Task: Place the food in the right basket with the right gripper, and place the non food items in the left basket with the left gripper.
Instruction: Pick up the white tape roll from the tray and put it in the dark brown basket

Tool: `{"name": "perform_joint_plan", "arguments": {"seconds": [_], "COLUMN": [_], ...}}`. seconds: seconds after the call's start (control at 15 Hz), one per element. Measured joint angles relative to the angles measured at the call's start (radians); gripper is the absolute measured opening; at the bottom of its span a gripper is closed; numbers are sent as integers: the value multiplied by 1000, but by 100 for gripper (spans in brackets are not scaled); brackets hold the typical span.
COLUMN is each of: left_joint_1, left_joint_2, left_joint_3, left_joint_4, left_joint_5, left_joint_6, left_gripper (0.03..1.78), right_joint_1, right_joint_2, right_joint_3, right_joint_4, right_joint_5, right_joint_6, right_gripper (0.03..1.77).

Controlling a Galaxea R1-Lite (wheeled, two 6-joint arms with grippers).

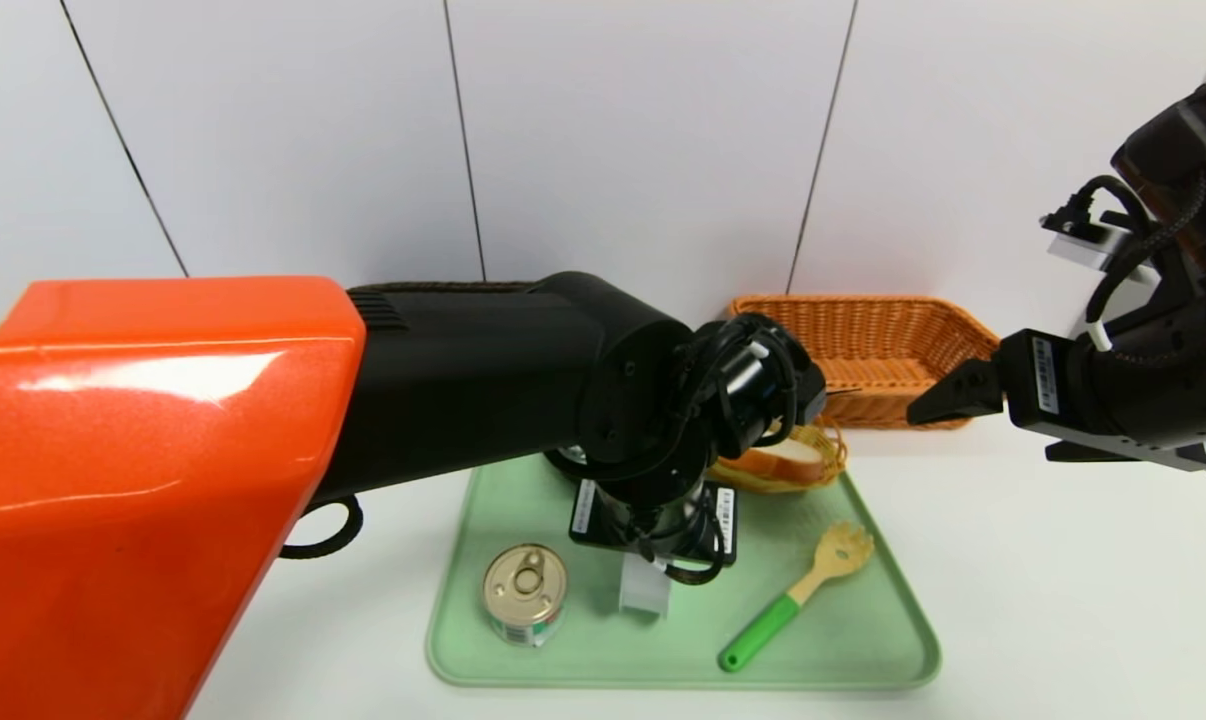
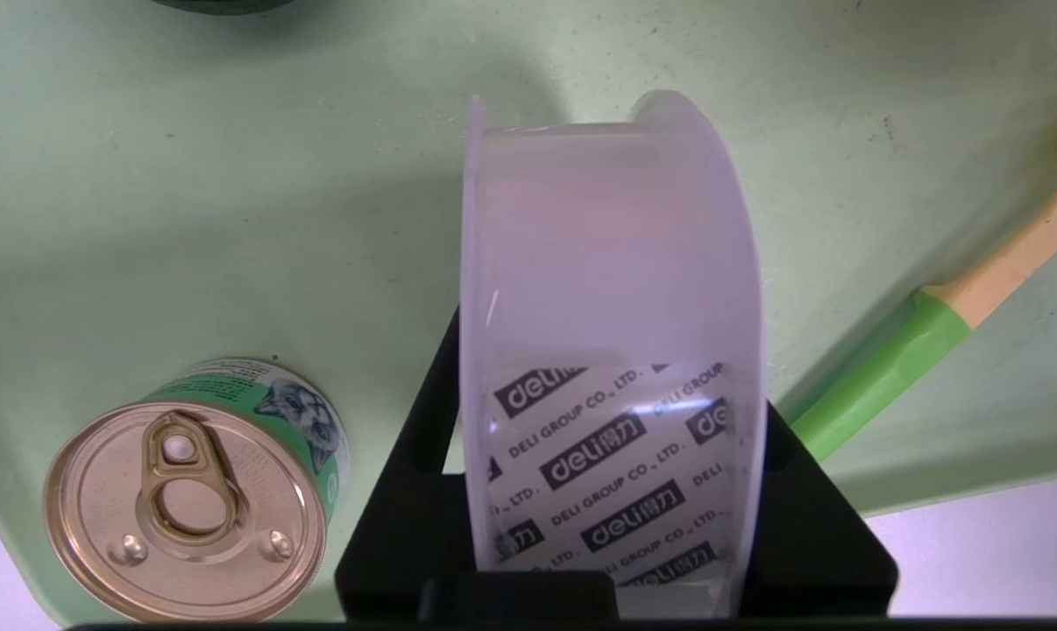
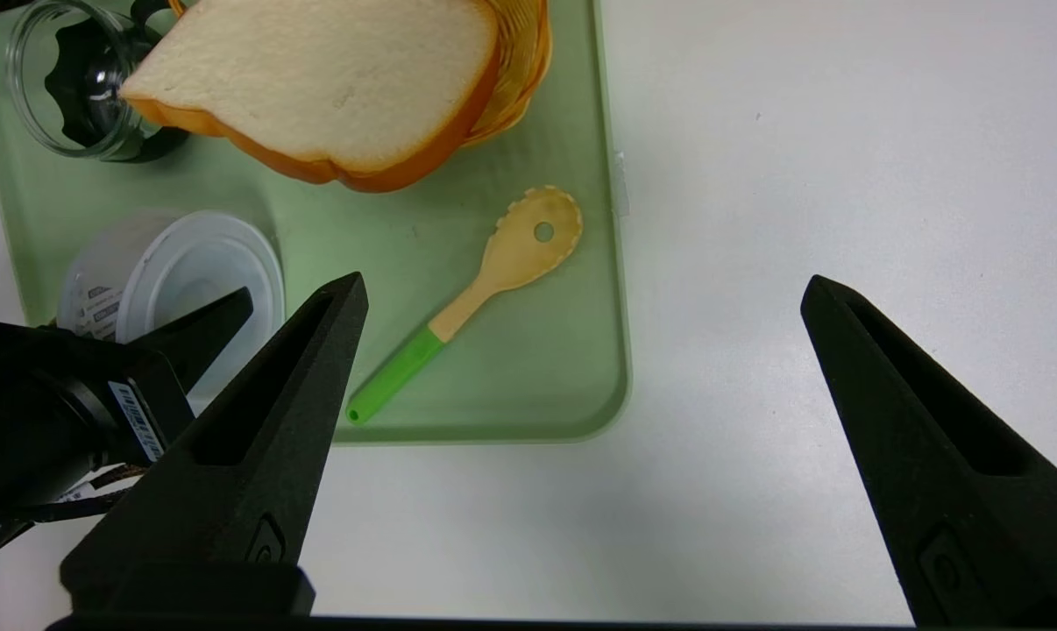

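On the pale green tray [image 1: 863,640], the left gripper [image 2: 612,491] pinched a white round plastic reel [image 2: 612,289] by its flat faces; light, stiff and likely slippery. The right gripper [image 3: 581,438] hung wide open.

Right gripper [image 3: 581,298] spread wide over white table [image 3: 800,158], pasta spoon [image 3: 485,294] on green tray [image 3: 537,386]

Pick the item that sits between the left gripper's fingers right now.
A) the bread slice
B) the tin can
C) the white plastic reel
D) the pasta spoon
C: in the left wrist view the white plastic reel stands on edge between the left gripper's black fingers, while the tin can and the pasta spoon lie apart on the green tray.
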State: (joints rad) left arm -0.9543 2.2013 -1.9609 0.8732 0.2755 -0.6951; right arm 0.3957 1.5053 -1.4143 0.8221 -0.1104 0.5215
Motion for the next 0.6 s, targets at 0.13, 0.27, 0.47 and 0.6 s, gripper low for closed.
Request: {"name": "perform_joint_plan", "arguments": {"seconds": [0.13, 0.27, 0.47, 0.6], "left_joint_1": [-2, -11, -23, -20], "left_joint_2": [-8, -37, -119, -192], "left_joint_3": [0, 1, 0, -1], "left_joint_4": [7, 6, -15, -49], "left_joint_5": [-1, -12, -44, -49], "left_joint_6": [10, 39, 103, 133], "left_gripper": [59, 59, 59, 59], "right_joint_1": [0, -5, -16, -18], "right_joint_2": [0, 0, 1, 3], "right_joint_3": [0, 1, 9, 22], "right_joint_4": [0, 1, 0, -15], "right_joint_5": [0, 2, 2, 2], "right_joint_6": [0, 1, 1, 1], "right_gripper": [171, 171, 171, 171]}}
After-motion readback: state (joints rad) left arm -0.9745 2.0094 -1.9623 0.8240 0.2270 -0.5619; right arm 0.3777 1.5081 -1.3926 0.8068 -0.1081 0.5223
